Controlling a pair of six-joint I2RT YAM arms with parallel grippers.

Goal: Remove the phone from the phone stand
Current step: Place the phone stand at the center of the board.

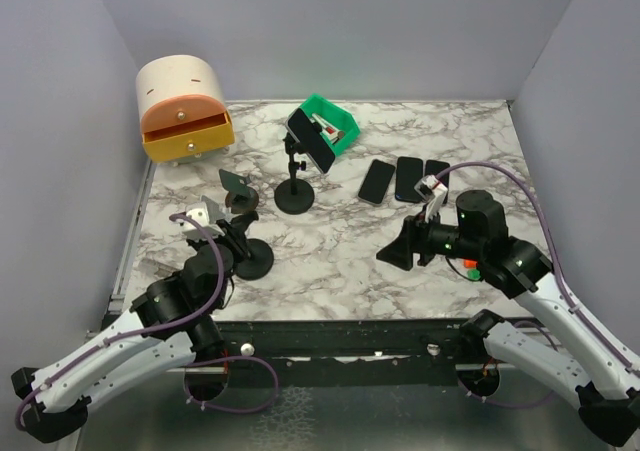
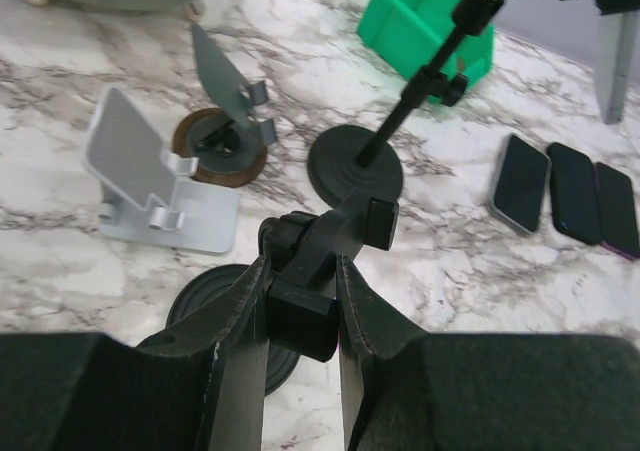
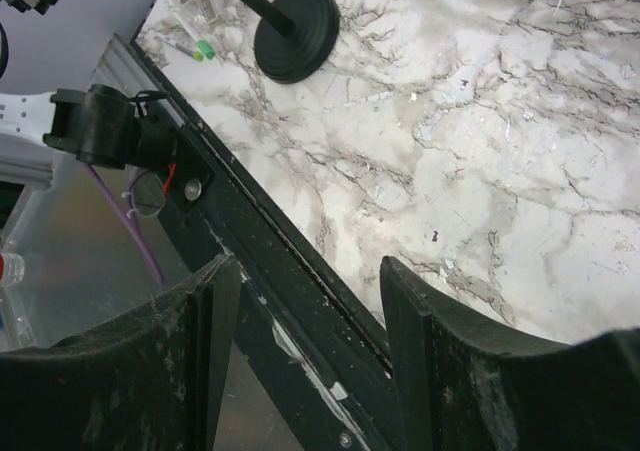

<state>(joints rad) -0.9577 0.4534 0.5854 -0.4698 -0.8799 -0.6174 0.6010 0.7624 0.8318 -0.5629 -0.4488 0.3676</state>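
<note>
Seemingly early — left gripper (image 2: 301,283) is pinching the empty near stand (image 2: 366,223), right gripper (image 3: 310,271) is hovering spread; the upper-centre phone (image 1: 312,139) is awaiting a grasp.

The phone (image 1: 311,139) on its tall stand (image 1: 295,197) has the green bin (image 1: 338,121) close behind it, so that side is tight; bare table (image 1: 340,261) lies open in front; to the right, three flat phones (image 1: 408,179) line the way; to the left, a round-based stand (image 1: 237,187), a silver stand (image 2: 150,171) and the short black stand (image 2: 345,226), clamped in the left gripper (image 2: 300,276), crowd the approach; the right gripper (image 3: 308,266) gapes, nothing between its jaws.
</note>
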